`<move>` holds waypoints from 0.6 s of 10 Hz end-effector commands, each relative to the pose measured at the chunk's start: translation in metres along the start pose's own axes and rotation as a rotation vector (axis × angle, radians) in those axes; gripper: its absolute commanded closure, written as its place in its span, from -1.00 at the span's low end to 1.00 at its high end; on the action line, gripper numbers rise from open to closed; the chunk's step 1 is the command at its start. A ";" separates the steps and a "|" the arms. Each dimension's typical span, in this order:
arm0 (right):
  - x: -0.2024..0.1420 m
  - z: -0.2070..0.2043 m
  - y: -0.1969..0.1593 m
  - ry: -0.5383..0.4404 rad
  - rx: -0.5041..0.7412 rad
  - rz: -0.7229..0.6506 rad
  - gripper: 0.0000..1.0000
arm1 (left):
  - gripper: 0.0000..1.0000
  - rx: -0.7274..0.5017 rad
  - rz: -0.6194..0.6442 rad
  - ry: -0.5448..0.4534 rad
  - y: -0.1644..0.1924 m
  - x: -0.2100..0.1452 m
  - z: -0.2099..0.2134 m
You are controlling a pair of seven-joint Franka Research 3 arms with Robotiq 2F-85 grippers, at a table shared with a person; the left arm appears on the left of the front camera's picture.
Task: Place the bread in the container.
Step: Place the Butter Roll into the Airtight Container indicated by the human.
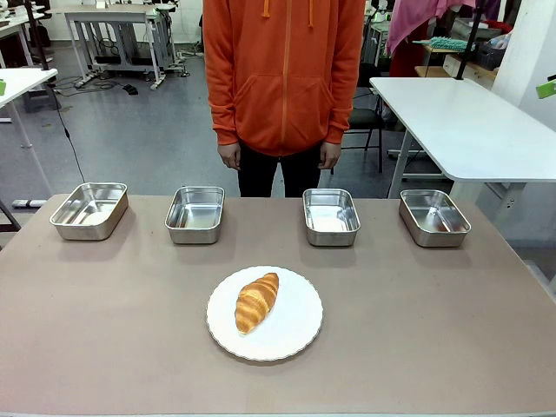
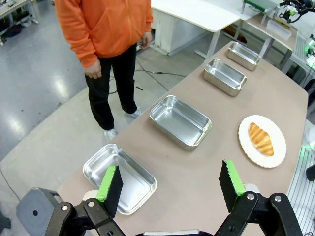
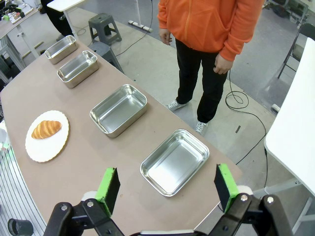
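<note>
The bread (image 1: pixel 257 301), a golden-brown croissant, lies on a round white plate (image 1: pixel 295 334) at the table's near middle. Behind it, several alike shiny steel pans stand in a row; nothing marks which one is the container. The outermost are the far-left pan (image 1: pixel 89 210) and the far-right pan (image 1: pixel 434 217). My left gripper (image 2: pixel 170 171) hangs open and empty high above the far-left pan (image 2: pixel 119 178), with the bread (image 2: pixel 260 139) well off to its right. My right gripper (image 3: pixel 166 171) hangs open and empty above the far-right pan (image 3: pixel 174 161), the bread (image 3: pixel 46 129) far to its left.
A person in an orange hoodie (image 1: pixel 285 69) stands at the far edge, hands down at the sides. All the pans look empty. Bare brown tabletop (image 1: pixel 434 330) lies on both sides of the plate. A white table (image 1: pixel 469 122) stands off to the back right.
</note>
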State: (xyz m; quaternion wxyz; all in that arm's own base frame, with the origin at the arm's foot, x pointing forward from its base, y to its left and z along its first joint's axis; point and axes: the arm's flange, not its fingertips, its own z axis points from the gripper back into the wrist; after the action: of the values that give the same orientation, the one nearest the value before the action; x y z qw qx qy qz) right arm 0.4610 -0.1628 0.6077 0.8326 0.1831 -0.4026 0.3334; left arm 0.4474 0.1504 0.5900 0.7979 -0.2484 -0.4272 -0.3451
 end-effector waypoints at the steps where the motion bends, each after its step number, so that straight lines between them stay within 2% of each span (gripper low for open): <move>1: 0.001 0.000 0.001 -0.017 0.003 0.005 -1.00 | -1.00 -0.010 -0.008 -0.021 -0.001 -0.001 0.002; 6: 0.001 0.000 0.001 -0.017 0.003 0.005 -1.00 | -1.00 -0.010 -0.008 -0.021 -0.001 -0.001 0.002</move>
State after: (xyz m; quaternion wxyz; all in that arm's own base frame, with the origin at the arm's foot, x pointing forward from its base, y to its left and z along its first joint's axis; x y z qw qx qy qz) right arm 0.4610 -0.1628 0.6077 0.8326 0.1831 -0.4026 0.3334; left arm 0.4474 0.1504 0.5900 0.7979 -0.2484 -0.4272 -0.3451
